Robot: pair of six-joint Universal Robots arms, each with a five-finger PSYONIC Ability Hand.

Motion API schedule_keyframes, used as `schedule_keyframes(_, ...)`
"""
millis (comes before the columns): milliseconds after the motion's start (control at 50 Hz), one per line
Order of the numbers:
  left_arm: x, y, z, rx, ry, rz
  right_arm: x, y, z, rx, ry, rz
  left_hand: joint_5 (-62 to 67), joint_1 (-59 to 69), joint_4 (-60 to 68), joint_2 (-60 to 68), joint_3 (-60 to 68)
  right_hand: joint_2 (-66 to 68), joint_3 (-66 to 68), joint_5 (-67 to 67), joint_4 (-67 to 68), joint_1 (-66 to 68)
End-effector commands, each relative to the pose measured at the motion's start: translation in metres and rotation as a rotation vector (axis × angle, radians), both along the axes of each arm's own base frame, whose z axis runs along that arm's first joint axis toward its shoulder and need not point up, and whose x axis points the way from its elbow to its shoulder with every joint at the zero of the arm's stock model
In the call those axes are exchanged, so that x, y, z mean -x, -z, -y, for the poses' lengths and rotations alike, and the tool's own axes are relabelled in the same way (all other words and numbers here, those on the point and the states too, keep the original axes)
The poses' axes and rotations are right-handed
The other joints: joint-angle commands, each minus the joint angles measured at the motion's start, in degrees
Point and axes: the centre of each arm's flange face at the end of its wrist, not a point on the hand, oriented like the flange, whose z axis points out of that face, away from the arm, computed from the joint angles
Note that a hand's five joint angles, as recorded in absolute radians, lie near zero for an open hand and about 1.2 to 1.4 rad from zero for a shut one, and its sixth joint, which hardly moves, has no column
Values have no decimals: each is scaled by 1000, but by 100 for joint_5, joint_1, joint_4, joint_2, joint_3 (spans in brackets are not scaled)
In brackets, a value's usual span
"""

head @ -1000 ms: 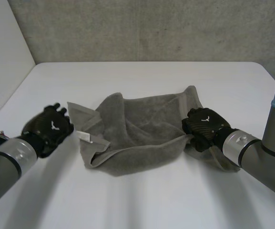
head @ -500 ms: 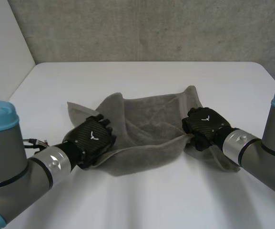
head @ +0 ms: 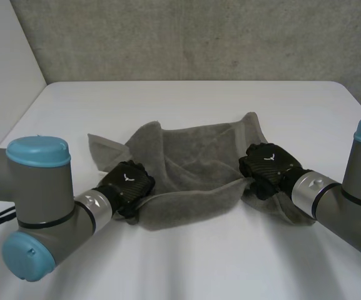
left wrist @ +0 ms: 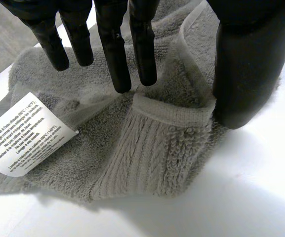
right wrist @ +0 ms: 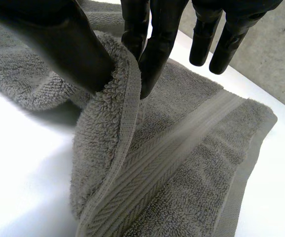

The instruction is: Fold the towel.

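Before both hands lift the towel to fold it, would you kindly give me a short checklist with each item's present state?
1. Right hand pinching the towel edge between thumb and fingers: ok.
2. Left hand closed on its towel corner: not ok; fingers straight, thumb beside the corner.
3. Label free of the left fingers: ok.
4. Towel lying flat: not ok, bunched and creased.
5. Towel wholly on the table: ok.

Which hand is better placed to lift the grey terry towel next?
Right. The right hand pinches the grey terry towel between thumb and fingers; the left hand is open at a corner, gripping nothing.
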Motion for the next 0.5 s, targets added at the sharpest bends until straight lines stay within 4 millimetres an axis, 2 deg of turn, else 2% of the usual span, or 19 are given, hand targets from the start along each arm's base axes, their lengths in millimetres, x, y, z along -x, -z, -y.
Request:
schedule_keyframes(20, -3, 2, 3, 20, -35, 30, 1, 1, 1, -3, 4, -1, 563, 562, -321, 576, -287, 308, -202, 419, -332, 689)
schedule_keyframes(40, -3, 2, 3, 20, -35, 30, 1, 2, 1, -4, 4, -2, 566, 565, -321, 579, -287, 308, -202, 419, -332, 689)
schedule_keyframes(80, -5, 1, 3, 21, -43, 33, 1, 2, 1, -1, 3, -3, 1904, 1903, -321, 1917, -287, 308, -202, 419, -332, 689)
schedule_keyframes(100, -5, 1, 3, 21, -43, 33, 1, 2, 1, -1, 3, -3, 1912, 1911, -321, 1925, -287, 308, -202, 419, -332, 689)
schedule_keyframes(140, -6, 0, 0, 22, -41, 34, 1, 2, 1, -1, 3, -3, 3352, 3351, -321, 3365, -287, 308, -202, 419, -332, 689)
schedule_keyframes(160, -6, 0, 0, 22, -41, 34, 1, 2, 1, -1, 1, -3, 3359, 3357, -321, 3372, -287, 308, -202, 419, -332, 689)
schedule_keyframes(200, -7, -6, 0, 30, -44, 30, 1, 2, 1, -1, 1, -3, 4180, 4179, -321, 4193, -287, 308, -202, 419, -332, 689)
schedule_keyframes(260, -7, -13, -1, 45, -43, 22, 0, 1, 1, -3, -1, -1, 4317, 4316, -321, 4331, -287, 308, -202, 419, -332, 689)
schedule_keyframes(400, -9, -54, -5, 148, -46, -40, 1, -2, 1, -8, 9, -3, 4332, 4331, -321, 4345, -287, 308, -202, 419, -332, 689)
schedule_keyframes(420, -9, -54, -5, 148, -46, -41, 1, -4, -1, -14, -1, -1, 4332, 4331, -321, 4345, -287, 308, -202, 419, -332, 689)
schedule_keyframes(460, -11, -72, -10, 190, -45, -67, 1, -8, -4, -39, -17, -1, 4317, 4316, -321, 4331, -287, 308, -202, 419, -332, 689)
schedule_keyframes(480, -11, -72, -10, 190, -45, -67, 1, -14, -10, -76, -39, -1, 4317, 4316, -321, 4331, -287, 308, -202, 419, -332, 689)
schedule_keyframes(500, -12, -81, -13, 210, -44, -78, 1, -21, -17, -126, -68, 4, 4317, 4316, -321, 4331, -287, 308, -202, 419, -332, 689)
